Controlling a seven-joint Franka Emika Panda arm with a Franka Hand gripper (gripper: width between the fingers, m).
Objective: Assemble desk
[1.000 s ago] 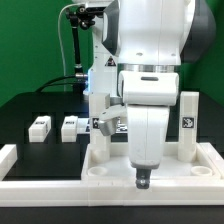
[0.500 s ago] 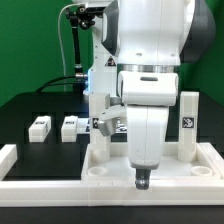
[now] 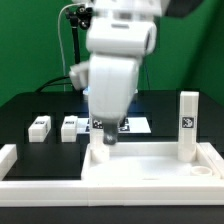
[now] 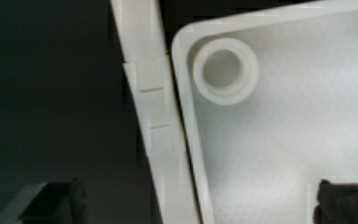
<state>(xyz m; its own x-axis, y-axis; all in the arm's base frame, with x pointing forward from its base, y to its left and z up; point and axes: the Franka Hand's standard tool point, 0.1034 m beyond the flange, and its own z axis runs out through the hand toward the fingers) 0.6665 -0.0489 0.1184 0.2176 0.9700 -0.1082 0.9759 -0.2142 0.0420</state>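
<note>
In the exterior view, the white plastic tray-like desk top lies across the lower frame. One white block leg stands at the exterior view's right, and a second leg seems to stand at the left corner. Two loose tagged legs lie at middle left on the black table, so I judge about half is left. The blurred white arm leans down from upper centre, with the gripper in front of the second leg. In the wrist view, the dark fingertips are spread wide and hold nothing, above the desk top's rim and round socket.
</note>
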